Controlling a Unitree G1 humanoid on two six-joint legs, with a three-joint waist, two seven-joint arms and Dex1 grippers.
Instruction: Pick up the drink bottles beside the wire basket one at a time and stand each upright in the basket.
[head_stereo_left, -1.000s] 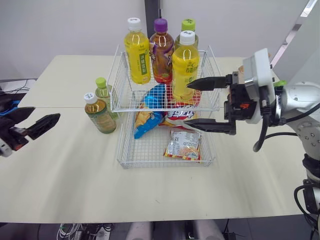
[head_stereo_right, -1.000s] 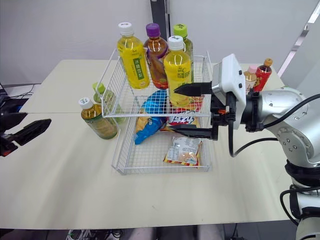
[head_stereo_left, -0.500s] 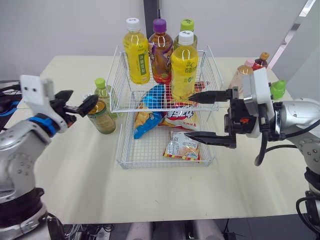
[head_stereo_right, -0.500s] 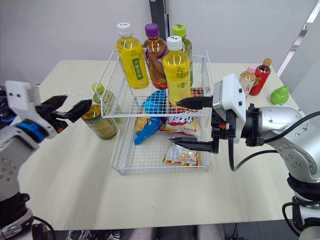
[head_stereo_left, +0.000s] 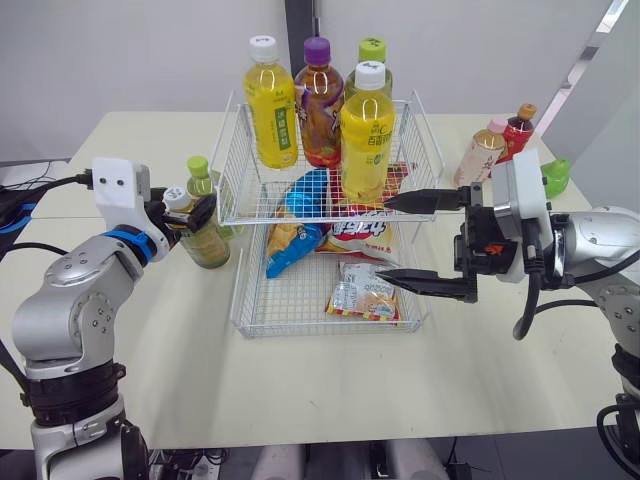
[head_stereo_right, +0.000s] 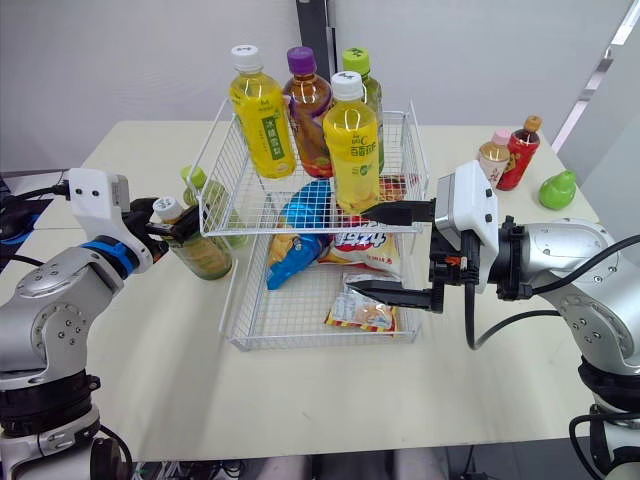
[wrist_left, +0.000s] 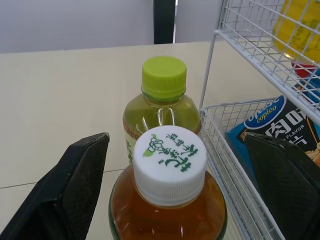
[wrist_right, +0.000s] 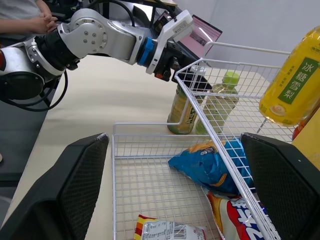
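Left tool (head_stereo_left: 184, 212): open, its black fingers (wrist_left: 75, 190) standing either side of the neck of the amber tea bottle with a white cap (head_stereo_left: 205, 240); the left wrist view shows both pads apart from the bottle, nothing gripped.

That bottle stands upright on the cream bench (head_stereo_left: 300, 385), just beside the left wall of the white two-tier wire basket (head_stereo_left: 290, 300). Close behind it stands the pale green tea bottle with a lime cap (head_stereo_left: 203, 180), also upright on the bench and beside the basket.

Upper tier of the basket holds four bottles, all upright:
- at the back, a yellow drink bottle with a white cap (head_stereo_left: 272, 105);
- a dark tea bottle with a purple cap (head_stereo_left: 320, 100);
- a green-capped bottle (head_stereo_left: 374, 52) (mostly hidden);
- in front, a second yellow bottle with a white cap (head_stereo_left: 366, 135).

Lower tier holds snacks: a blue crisp packet (head_stereo_left: 300, 215), a red-and-white packet (head_stereo_left: 355, 235) and a small clear sachet (head_stereo_left: 365, 290) lying flat.

Right tool (head_stereo_left: 382, 238): wide open and empty, at the basket's right front, one finger level with the upper tier's floor and the other low over the lower tier.

Farther right on the bench, well apart from the basket: a peach drink bottle with a pink cap (head_stereo_left: 478, 155), touching or just beside a red bottle with a brown cap (head_stereo_left: 515, 128); both are upright. Near them is a small green figure (head_stereo_left: 553, 175).
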